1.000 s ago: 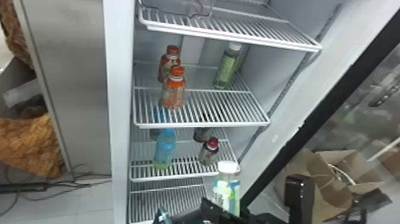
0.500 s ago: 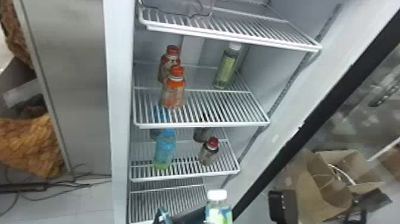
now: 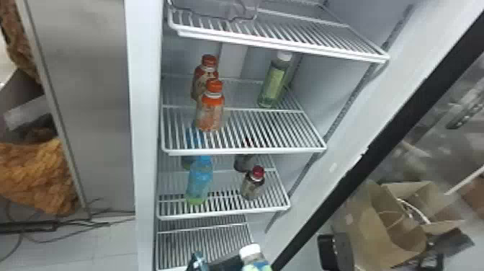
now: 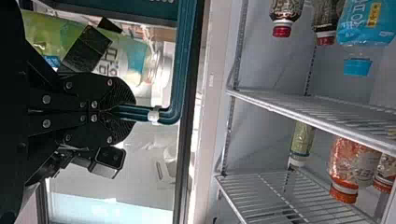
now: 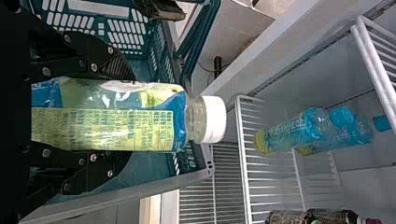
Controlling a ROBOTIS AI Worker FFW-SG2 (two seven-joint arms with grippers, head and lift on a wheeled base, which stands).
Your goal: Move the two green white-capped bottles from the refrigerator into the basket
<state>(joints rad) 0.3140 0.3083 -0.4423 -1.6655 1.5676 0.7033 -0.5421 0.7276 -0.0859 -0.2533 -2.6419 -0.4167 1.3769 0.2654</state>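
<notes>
Low in the head view, a green white-capped bottle (image 3: 255,257) stands beside the black body of my right gripper (image 3: 332,252). The right wrist view has this right gripper (image 5: 126,114) closed around the bottle (image 5: 116,116), over the teal basket (image 5: 114,186). My left gripper (image 4: 116,111) grips the basket's teal handle (image 4: 180,56), near the held bottle (image 4: 133,60) in the left wrist view. The other green white-capped bottle (image 3: 273,83) stands at the right of an upper refrigerator shelf (image 3: 245,150).
Two orange-capped bottles (image 3: 210,111) share that upper shelf. Below them, blue bottles (image 3: 200,180) and dark red-capped bottles (image 3: 252,185) stand on a lower shelf. The black-edged open door (image 3: 407,119) slants at the right, with a cardboard box (image 3: 381,230) behind it.
The held bottle and my right gripper have moved down and leftward in the head view, with most of the bottle now below the bottom edge. The shelf bottles have not moved.
</notes>
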